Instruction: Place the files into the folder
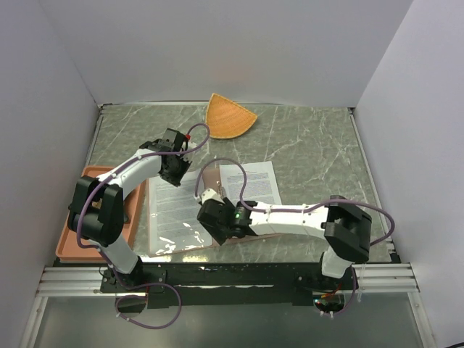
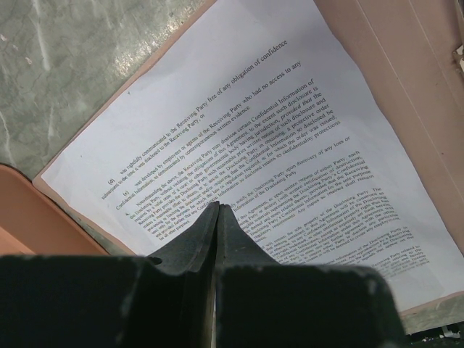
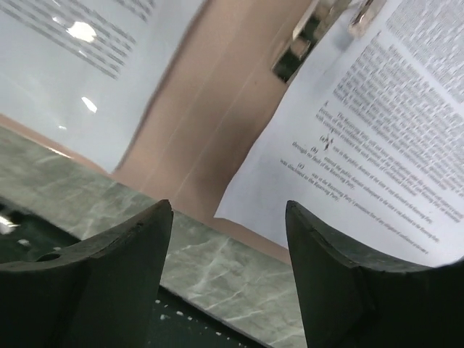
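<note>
Reddish-brown card sits at the centre of the scene: the folder [image 3: 210,130] is laid open and flat on the grey-green marble table [image 1: 312,152], close to its near edge. The files [image 1: 250,183] are spread across it, text side up. One printed sheet [image 1: 172,210] is seen on the folder's left half, with glare caught on its surface, and the other sheet [image 3: 377,123] is seen on the right half. A strip of bare card is left showing between them. A small metal clip [image 3: 301,47] is made out, blurred, beside the inner edge of the right-hand sheet.

The left gripper [image 2: 216,206] is held over the left-hand sheet with its two fingers pressed together. Nothing is seen clamped between them, and whether the tips touch the paper cannot be told. The right gripper [image 3: 226,210] is held low over the folder's near edge with its fingers spread wide apart. No object is gripped, and the marble and a corner of the right-hand sheet are framed between them.

A salmon-orange tray [image 1: 69,250] is placed just beside the folder on the left. An orange fan-shaped dish [image 1: 230,117] is set well apart at the far edge of the table.
</note>
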Action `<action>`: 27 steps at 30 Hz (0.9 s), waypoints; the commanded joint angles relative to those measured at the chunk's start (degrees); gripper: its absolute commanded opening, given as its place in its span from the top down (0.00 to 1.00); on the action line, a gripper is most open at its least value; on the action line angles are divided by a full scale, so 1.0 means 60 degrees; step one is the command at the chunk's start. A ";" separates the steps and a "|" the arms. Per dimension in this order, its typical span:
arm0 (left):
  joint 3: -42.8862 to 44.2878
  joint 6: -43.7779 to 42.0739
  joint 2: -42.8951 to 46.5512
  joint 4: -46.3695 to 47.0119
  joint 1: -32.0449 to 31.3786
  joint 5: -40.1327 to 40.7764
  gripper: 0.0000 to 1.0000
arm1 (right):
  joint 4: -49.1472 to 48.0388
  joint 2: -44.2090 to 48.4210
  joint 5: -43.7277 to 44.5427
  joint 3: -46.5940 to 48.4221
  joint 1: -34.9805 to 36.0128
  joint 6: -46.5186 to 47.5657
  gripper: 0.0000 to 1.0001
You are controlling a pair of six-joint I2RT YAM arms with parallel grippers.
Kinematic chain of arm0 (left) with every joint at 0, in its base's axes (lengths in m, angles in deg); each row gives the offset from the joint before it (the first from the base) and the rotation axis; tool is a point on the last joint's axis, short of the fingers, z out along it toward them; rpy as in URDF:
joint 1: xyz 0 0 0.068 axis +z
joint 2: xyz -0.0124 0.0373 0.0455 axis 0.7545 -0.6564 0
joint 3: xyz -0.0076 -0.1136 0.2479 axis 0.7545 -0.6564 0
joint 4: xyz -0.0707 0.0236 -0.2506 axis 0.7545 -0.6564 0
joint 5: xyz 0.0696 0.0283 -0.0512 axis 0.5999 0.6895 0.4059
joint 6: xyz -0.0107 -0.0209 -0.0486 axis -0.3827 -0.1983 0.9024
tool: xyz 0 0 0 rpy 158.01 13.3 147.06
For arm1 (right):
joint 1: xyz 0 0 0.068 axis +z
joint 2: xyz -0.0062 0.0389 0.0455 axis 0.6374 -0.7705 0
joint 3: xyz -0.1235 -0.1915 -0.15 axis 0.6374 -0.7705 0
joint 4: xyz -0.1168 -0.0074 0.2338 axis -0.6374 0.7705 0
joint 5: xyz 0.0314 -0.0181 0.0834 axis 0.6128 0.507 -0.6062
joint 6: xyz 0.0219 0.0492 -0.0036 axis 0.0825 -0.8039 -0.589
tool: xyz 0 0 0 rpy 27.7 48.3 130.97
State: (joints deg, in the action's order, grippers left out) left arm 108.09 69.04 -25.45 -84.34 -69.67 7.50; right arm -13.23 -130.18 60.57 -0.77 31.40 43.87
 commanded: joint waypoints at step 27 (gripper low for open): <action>0.2745 0.0760 -0.2506 -0.0491 -0.1576 -0.1179 0.94 | -0.2056 0.0162 -0.3394 -0.0769 -0.8962 -0.2534 0.25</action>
State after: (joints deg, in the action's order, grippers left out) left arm 120.84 71.62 -38.45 -87.25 -78.12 1.18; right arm -21.34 -129.76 45.25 -3.83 -21.25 32.04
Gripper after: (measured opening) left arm 0.068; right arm 0.751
